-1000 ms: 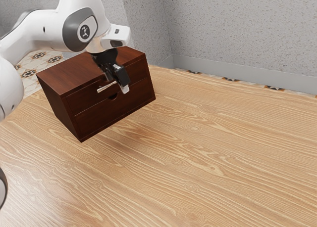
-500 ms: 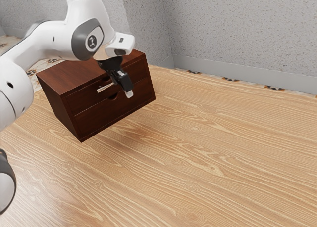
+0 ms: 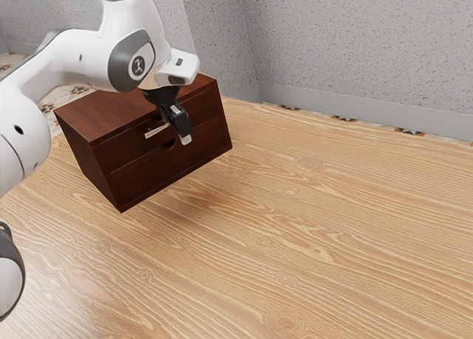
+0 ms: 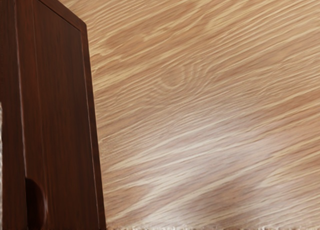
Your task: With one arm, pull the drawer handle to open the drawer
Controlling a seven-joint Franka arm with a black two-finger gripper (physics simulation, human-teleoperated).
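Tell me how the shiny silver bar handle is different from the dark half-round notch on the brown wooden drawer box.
The shiny silver bar handle is straight and pale; the dark half-round notch is curved and shadowy. The handle sits on the upper drawer front; the notch is cut into the lower front. Both are on the brown wooden drawer box, near the black gripper.

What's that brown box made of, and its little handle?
Box: looks like dark reddish wood, smooth and slightly glossy; faint grain lines show on it. Handle: a pale, shiny bar, probably metal, but too small to be sure.
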